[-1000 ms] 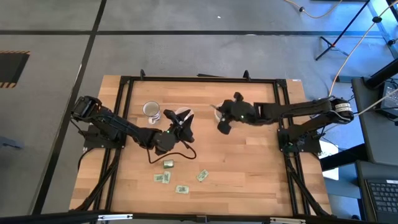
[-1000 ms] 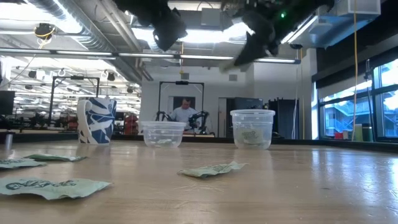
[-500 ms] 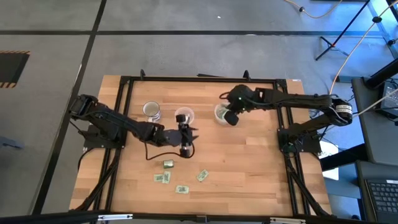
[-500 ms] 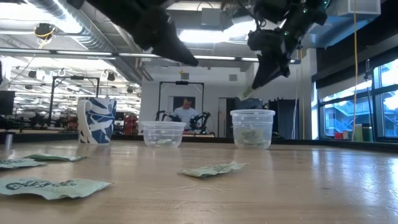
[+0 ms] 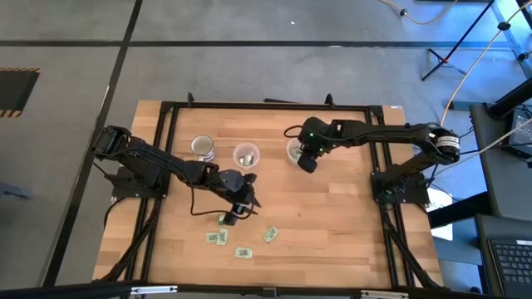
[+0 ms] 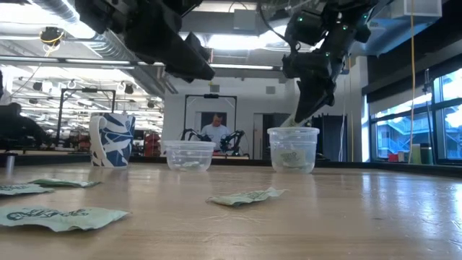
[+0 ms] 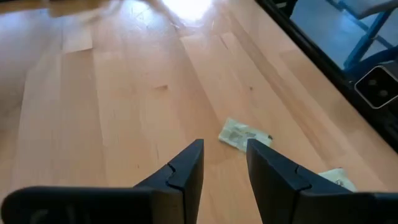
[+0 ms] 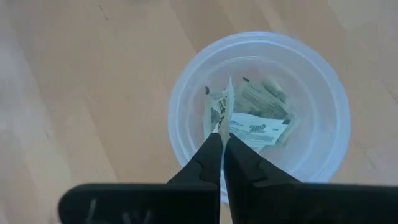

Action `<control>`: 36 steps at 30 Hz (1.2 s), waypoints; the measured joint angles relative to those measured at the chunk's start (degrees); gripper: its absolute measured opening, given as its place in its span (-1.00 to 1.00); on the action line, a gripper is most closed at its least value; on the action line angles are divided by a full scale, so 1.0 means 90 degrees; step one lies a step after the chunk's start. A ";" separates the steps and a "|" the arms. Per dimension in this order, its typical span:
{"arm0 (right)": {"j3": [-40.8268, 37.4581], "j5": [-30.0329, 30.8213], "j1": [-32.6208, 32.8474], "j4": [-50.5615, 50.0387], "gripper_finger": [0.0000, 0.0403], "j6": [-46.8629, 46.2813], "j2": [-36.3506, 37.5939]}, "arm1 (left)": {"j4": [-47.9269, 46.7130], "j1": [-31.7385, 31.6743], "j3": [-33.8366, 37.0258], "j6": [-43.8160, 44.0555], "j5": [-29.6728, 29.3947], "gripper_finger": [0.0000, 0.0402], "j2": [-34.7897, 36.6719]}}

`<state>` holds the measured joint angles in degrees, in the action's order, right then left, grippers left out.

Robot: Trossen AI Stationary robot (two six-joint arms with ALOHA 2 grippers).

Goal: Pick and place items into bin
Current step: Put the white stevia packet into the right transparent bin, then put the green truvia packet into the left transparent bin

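Right gripper (image 8: 222, 138) pinched on packet (image 8: 222, 106) over bin (image 8: 186, 93); off-centre release risks rim catch. Left gripper (image 7: 224, 155) parted, empty.

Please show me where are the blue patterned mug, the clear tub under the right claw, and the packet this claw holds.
Blue patterned mug (image 6: 112, 139), low view, middle of its side.
Clear tub (image 8: 186, 93), right wrist view, bare wall.
Held packet (image 8: 222, 106), right wrist view, part above the fingertips.
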<state>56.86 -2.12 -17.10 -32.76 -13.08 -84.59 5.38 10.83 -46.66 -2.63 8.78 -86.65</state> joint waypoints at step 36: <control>-0.0002 0.0686 0.0005 0.0032 -0.33 0.0055 -0.0129 | -0.3539 0.0392 0.0045 0.1887 -0.0336 -0.52 0.0000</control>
<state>56.84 4.05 -17.06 -32.47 -12.59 -85.76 -26.46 14.36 -46.26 14.35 5.76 -86.65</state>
